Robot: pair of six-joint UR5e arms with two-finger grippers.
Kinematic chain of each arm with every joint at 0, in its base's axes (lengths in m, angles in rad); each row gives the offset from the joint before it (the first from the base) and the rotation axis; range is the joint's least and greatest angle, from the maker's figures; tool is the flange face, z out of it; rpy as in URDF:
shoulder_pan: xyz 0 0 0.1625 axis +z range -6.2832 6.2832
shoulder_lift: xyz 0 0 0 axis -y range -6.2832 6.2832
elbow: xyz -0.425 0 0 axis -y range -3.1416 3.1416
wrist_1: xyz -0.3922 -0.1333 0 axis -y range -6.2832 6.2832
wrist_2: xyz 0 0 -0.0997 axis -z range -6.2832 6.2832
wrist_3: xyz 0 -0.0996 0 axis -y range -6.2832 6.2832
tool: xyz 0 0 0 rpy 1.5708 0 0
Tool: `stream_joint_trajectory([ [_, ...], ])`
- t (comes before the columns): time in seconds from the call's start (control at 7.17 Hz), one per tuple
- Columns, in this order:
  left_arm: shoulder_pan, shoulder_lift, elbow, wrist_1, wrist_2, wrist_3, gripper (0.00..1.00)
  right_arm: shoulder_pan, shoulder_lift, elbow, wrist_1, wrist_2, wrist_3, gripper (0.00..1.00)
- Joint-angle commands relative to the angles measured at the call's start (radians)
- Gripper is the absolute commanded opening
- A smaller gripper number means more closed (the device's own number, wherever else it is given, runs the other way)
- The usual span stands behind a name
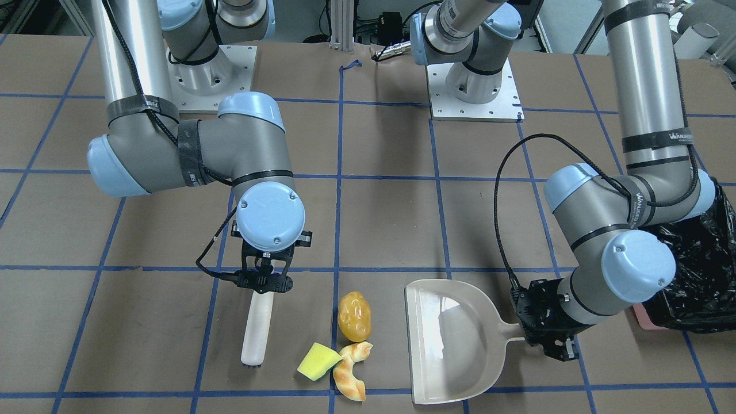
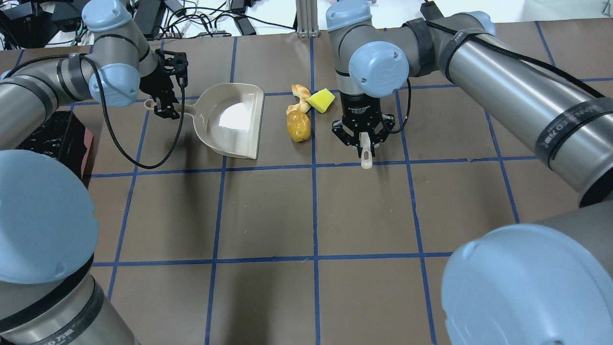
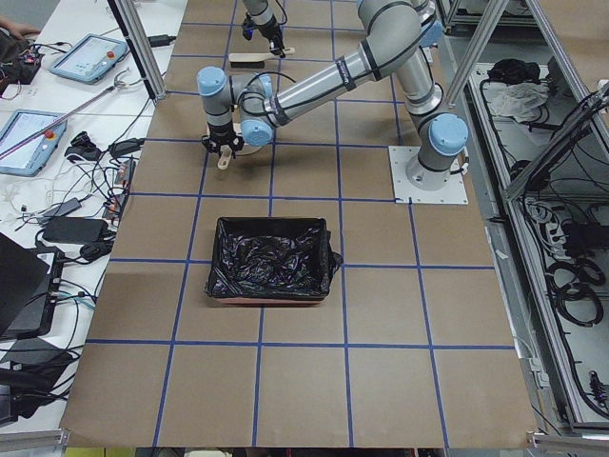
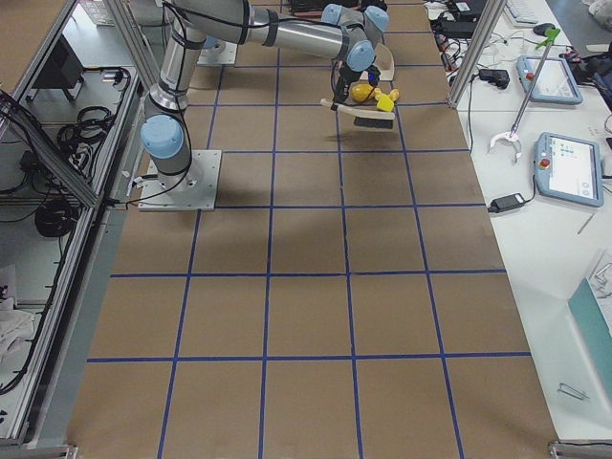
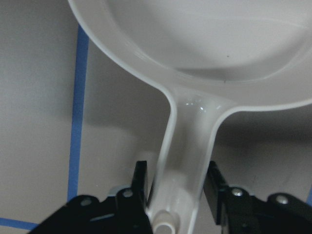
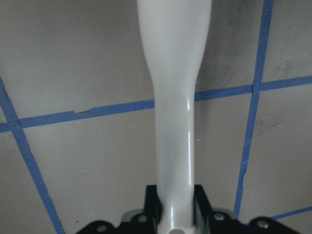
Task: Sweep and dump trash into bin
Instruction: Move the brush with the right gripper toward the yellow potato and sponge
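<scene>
Croissant piece (image 1: 351, 374), sponge wedge (image 1: 319, 361) and amber lump (image 1: 354, 316) lie just beside dustpan (image 1: 454, 345) mouth. Left gripper (image 5: 178, 186) is closing on dustpan handle. Right gripper (image 1: 264, 284) grips brush (image 1: 256, 333) past the trash. Bin (image 1: 690, 287) sits behind dustpan handle.

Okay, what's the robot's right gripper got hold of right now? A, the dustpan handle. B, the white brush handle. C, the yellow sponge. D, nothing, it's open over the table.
B: the right gripper is clamped on the white brush handle, while the left gripper is still closing on the dustpan handle and the yellow sponge lies ungripped.
</scene>
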Motion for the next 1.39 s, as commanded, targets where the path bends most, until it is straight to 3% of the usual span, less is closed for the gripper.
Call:
stream_joint_trajectory([
  [0.0,-0.001,-0.001,-0.001,0.004,0.001,0.006,0.34,0.018,0.022,-0.007,-0.019,0.012,0.033,0.18],
  [0.56,-0.001,0.002,0.005,0.01,0.016,0.008,0.19,0.032,0.023,-0.012,-0.024,0.024,0.066,0.18],
  [0.7,-0.004,0.002,0.004,0.03,0.06,0.038,0.07,0.041,0.022,-0.012,-0.023,0.036,0.076,0.18],
  [0.84,-0.012,0.003,0.002,0.04,0.071,0.038,0.03,0.041,0.02,-0.012,-0.023,0.034,0.079,0.18],
  [1.26,-0.022,0.02,-0.001,0.041,0.05,0.043,0.01,0.041,0.019,-0.013,-0.023,0.037,0.079,0.18],
])
